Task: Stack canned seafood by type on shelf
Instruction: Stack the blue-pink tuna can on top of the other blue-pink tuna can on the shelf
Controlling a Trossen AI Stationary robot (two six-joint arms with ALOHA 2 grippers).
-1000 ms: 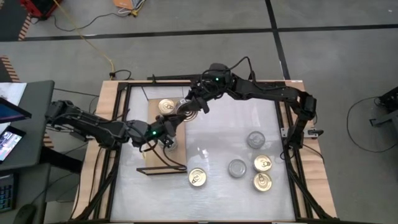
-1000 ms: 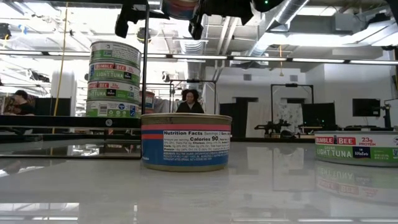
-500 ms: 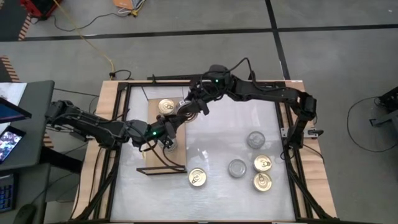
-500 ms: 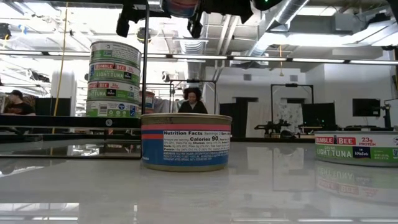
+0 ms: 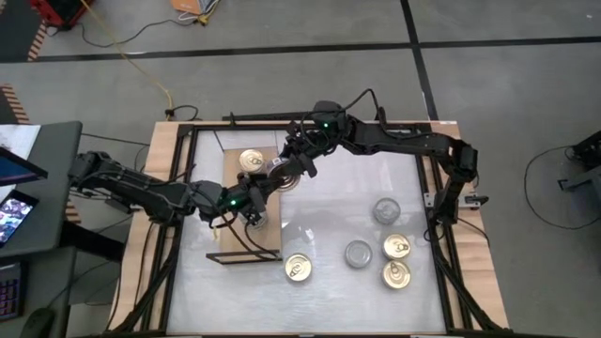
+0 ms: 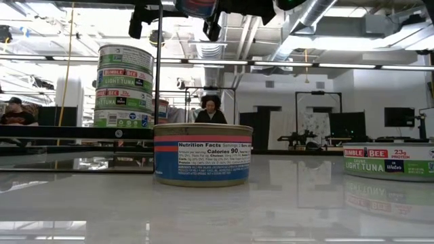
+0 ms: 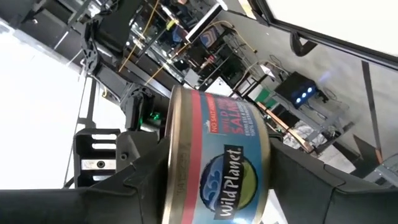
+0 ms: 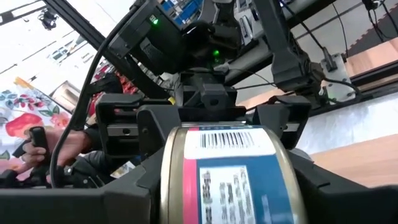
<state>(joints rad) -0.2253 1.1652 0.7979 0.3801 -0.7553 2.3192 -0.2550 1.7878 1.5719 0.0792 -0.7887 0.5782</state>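
Observation:
The shelf [image 5: 246,197] is a tan board on a black frame at the table's left middle. A stack of gold-topped tins [image 5: 250,161] stands on its far part. In the low view this is several green-labelled tuna tins [image 6: 124,85]. My left gripper [image 5: 255,214] reaches in from the left over the board, shut on a blue-labelled tin [image 7: 217,168]. My right gripper [image 5: 282,172] reaches in from the far right, shut on the same blue-labelled tin [image 8: 227,180]. The two grippers face each other, close together. My left gripper pinches the blue tin between its two fingers, which meet it at its two rimmed ends [image 7: 173,180]; the label wall faces the wrist camera. The tin is lifted clear above the shelf board. My right gripper pinches this tin the same way, fingers at the two rimmed ends [image 8: 171,180], barcode wall toward the camera. It comes in from the table's far right. The tin is lifted clear, next to the gold stack.
Loose tins lie on the white tabletop: gold-topped ones [image 5: 299,269], [image 5: 396,247], [image 5: 395,275] and silver-topped ones [image 5: 386,210], [image 5: 357,253]. In the low view a blue tin [image 6: 202,154] stands in front and a green tuna tin [image 6: 390,160] at right. People sit in the room behind.
My right gripper has eased a little toward the table's near side with the tin, still shut on it and clear of the shelf. My left gripper has kept still.

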